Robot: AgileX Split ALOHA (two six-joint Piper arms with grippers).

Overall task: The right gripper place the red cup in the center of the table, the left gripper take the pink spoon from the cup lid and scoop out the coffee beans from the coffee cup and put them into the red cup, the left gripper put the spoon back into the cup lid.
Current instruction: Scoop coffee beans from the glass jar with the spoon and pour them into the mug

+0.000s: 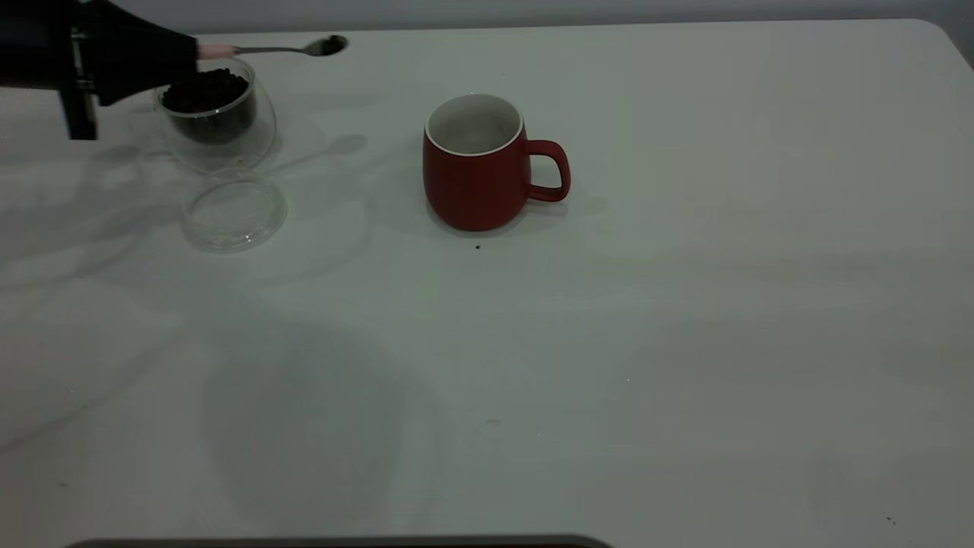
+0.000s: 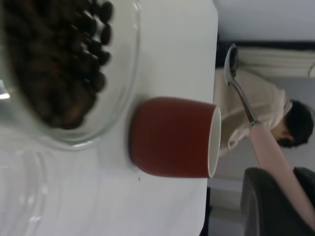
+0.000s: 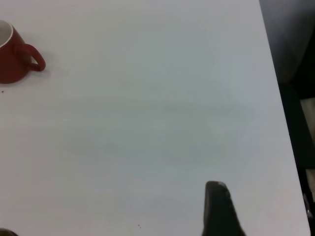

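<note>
My left gripper is at the far left, shut on the pale handle of the pink spoon. It holds the spoon level above the coffee cup, with the bowl pointing toward the red cup. The spoon bowl looks dark; I cannot tell whether beans lie in it. The coffee cup holds a heap of coffee beans. The cup lid lies empty in front of it. The red cup stands upright mid-table, handle to the right. The left wrist view shows the spoon, beans and red cup. My right gripper is open over bare table.
The white table stretches wide to the right and front of the red cup. A few dark specks lie on it, one just in front of the red cup. The right wrist view shows the red cup far off and the table's edge.
</note>
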